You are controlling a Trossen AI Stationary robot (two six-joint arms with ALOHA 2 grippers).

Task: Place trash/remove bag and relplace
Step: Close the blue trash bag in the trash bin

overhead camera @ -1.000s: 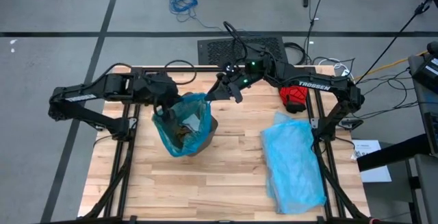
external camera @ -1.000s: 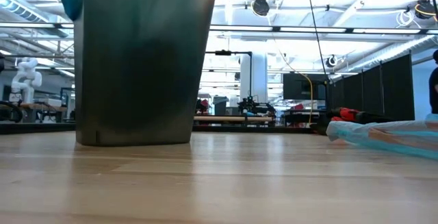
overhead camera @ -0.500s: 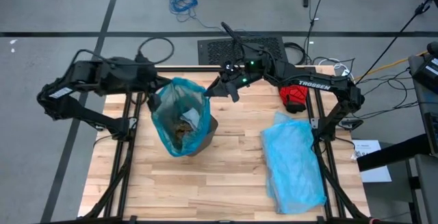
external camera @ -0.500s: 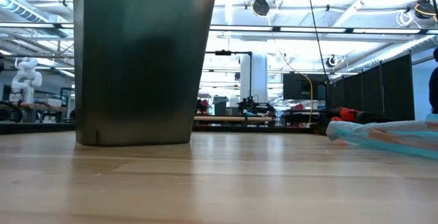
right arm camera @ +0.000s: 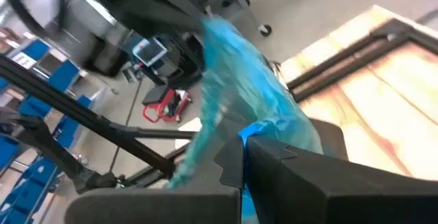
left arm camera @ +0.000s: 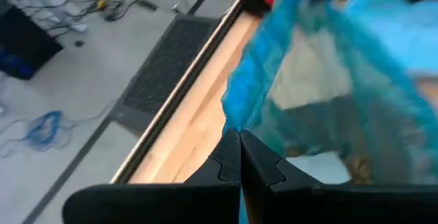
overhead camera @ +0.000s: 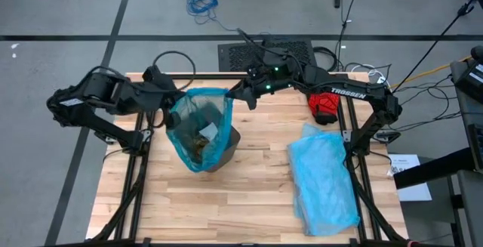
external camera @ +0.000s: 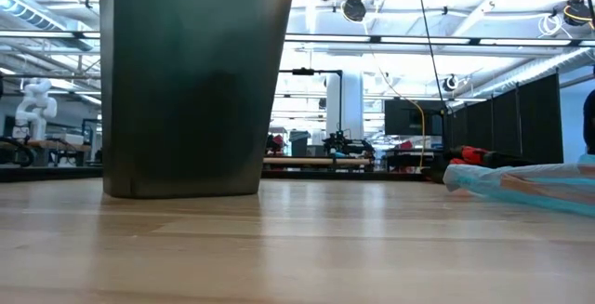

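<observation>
Gripping bag rim either side: left gripper and right gripper both clamped on film. Risk: thin plastic tearing, trash spilling below, bin tipping.

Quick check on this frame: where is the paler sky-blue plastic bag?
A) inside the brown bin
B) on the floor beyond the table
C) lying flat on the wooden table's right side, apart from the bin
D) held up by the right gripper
C: in the high view the paler sky-blue plastic bag lies flat on the wooden table, well to the right of the brown bin, with no gripper on it.
</observation>
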